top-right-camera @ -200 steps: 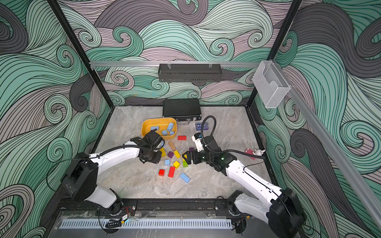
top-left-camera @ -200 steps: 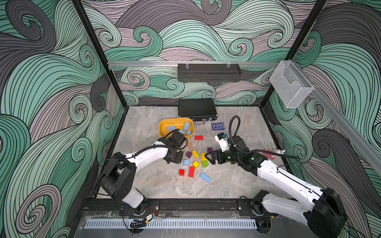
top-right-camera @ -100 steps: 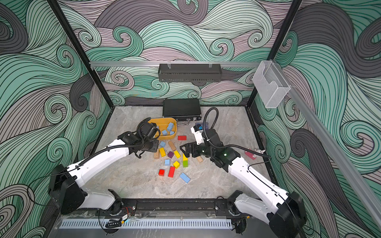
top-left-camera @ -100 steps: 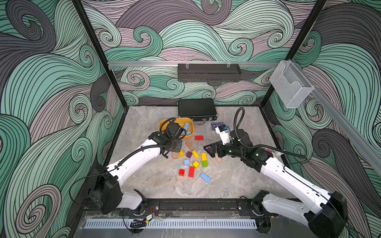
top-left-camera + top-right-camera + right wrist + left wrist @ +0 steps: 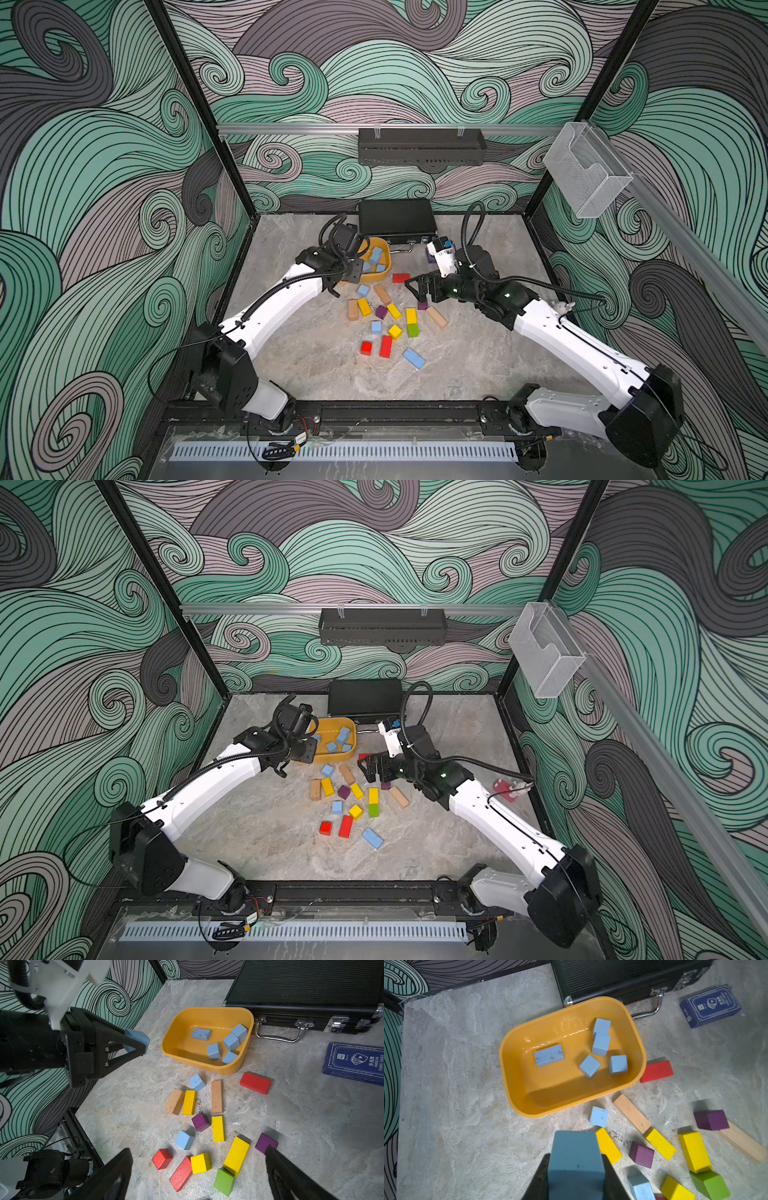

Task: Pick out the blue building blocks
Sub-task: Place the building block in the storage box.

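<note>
Blue building blocks (image 5: 214,1051), count: nine. Three lie loose on the desk, one is in the left pincer, five are in the tray.

Nearest the arm bases is a loose blue brick (image 5: 414,358). It lies flat on the desk (image 5: 316,374) with its long axis diagonal, near-right to far-left, and sits apart from the rest.

Next is the mixed cluster, with a blue cube (image 5: 376,327) inside it. Others counted:
- four yellow blocks (image 5: 189,1102)
- three red blocks (image 5: 255,1083)
- three tan blocks (image 5: 216,1096)
- two purple cubes (image 5: 200,1121)
- one green block (image 5: 224,1182)

The right pincer (image 5: 197,1149) hangs over the cluster's right side. Its jaws are spread wide with nothing in them.

A second blue cube (image 5: 363,290) lies just beside the tray's near wall.

The left pincer (image 5: 575,1156) is clamped on a blue block (image 5: 137,1040). The block is off the desk and outside the tray rim, on the left arm's side. Cannot tell whether it is a cube or a brick.

The yellow tray (image 5: 571,1093) holds four cubes (image 5: 589,1066), two of them touching. It also holds one flat brick (image 5: 549,1055), long axis along the tray's long side.

Behind the tray is a black case (image 5: 397,220), shut, handle toward the tray. A navy card box (image 5: 355,1062) lies near it.

The desk is grey with a marbled stone look. The walls carry teal, grey and mauve wave swirls. A black rack (image 5: 422,145) hangs on the rear rail and a clear holder (image 5: 586,174) on the right rail.
</note>
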